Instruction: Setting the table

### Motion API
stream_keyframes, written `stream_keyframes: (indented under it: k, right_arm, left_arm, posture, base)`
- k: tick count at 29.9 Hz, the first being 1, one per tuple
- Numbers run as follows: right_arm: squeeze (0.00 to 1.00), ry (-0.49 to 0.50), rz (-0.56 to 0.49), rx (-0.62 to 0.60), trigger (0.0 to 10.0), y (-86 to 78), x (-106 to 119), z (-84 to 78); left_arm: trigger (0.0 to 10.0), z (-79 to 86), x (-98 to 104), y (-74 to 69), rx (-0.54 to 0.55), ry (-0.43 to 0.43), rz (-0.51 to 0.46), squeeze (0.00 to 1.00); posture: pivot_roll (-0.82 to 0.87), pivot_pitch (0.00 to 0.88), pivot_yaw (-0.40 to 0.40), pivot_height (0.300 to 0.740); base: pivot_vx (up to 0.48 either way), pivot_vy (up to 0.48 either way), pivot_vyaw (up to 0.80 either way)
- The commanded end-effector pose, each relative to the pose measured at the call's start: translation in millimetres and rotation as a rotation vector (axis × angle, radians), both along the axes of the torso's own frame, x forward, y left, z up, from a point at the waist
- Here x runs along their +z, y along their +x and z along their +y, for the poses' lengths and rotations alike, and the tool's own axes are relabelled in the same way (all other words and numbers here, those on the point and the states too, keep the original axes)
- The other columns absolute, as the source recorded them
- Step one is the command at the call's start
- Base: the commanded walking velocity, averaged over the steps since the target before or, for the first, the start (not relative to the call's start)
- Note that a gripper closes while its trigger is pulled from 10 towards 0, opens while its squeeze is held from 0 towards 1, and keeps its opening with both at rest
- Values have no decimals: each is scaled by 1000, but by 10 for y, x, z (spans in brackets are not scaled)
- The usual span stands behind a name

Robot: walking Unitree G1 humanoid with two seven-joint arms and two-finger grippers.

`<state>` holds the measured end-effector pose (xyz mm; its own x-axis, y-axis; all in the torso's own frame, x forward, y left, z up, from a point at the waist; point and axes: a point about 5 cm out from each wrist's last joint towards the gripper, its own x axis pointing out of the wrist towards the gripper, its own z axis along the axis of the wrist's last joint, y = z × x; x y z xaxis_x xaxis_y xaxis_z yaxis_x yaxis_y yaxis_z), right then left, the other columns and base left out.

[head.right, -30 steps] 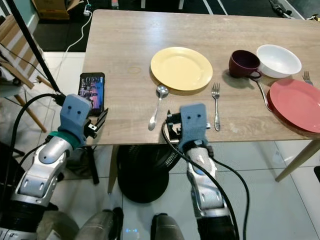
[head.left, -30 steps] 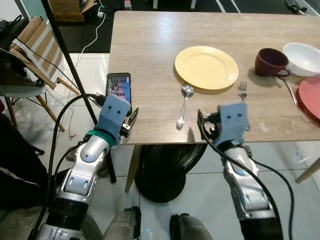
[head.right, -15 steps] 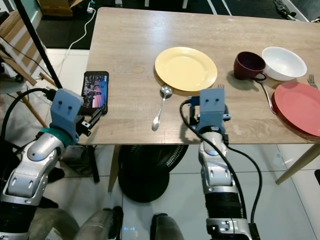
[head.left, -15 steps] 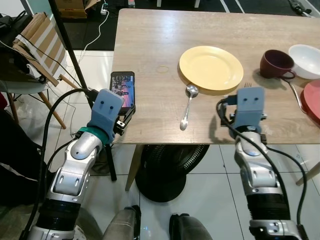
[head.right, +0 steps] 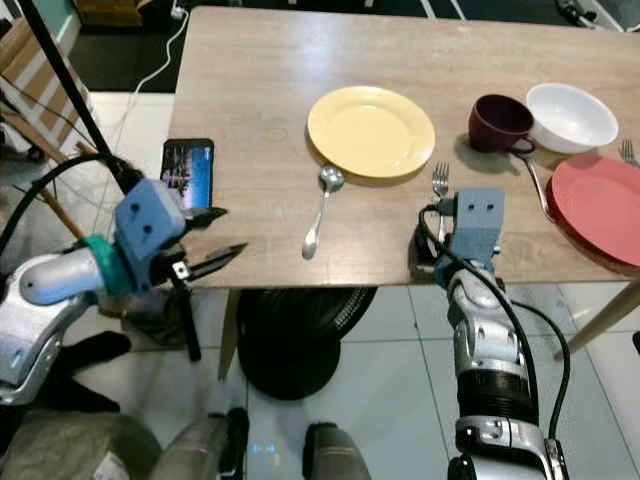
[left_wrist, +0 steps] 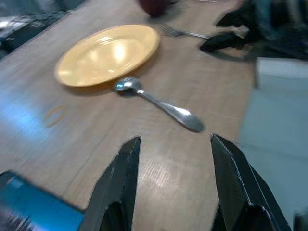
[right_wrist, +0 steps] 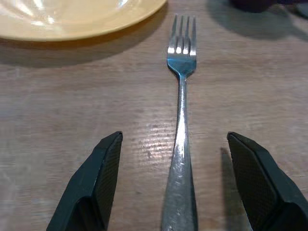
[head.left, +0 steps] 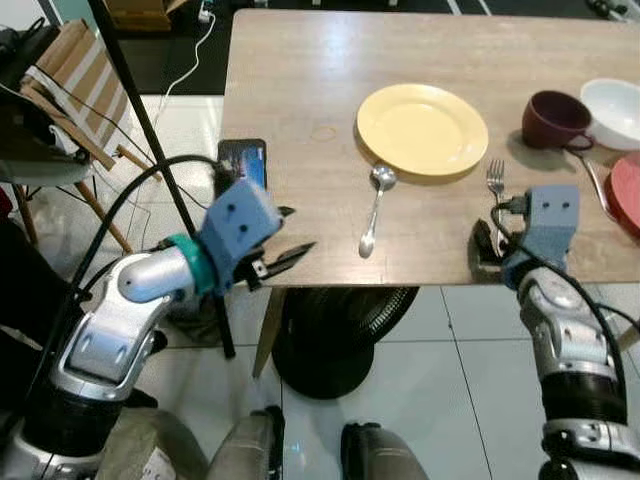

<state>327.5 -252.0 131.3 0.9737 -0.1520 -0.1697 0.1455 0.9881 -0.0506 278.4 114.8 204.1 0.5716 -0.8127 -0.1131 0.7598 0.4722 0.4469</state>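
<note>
Basically R gripper (right_wrist: 175, 187) wide open, straddling fork (right_wrist: 180, 120) handle, fork's long axis running straight ahead toward yellow plate (right_wrist: 72, 17); L gripper (left_wrist: 178, 178) also open, farther off.

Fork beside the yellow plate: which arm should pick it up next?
Right. The right gripper is lined up on the fork, its handle lying between the open jaws. The left gripper hangs off the table's near edge, left of the spoon.

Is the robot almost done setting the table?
Partly. The yellow plate already has a spoon on one side and a fork on the other. The open right end effector straddles the fork's handle. The maroon cup and white bowl sit crowded beside the red plate.
</note>
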Motion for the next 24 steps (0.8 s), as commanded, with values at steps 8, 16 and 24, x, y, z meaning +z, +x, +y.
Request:
stream_keyframes:
  k: [8, 16, 24]
  right_arm:
    - [0, 101, 82, -42, 7294, 55, -212, 84]
    - [0, 169, 183, -102, 4706, 121, -290, 40]
    - [0, 130, 268, -126, 0, 88, -375, -75]
  left_arm:
    - [10000, -110, 80, -6, -65, 37, -33, 0]
    - [10000, -92, 66, -100, -80, 31, -1, 0]
    - [10000, -105, 39, -142, -70, 11, 14, 0]
  posture:
    - [78, 107, 45, 740]
    - [83, 112, 39, 740]
    - [81, 119, 29, 740]
  base:
    - [0, 0, 0]
    - [0, 0, 0]
    - [0, 0, 0]
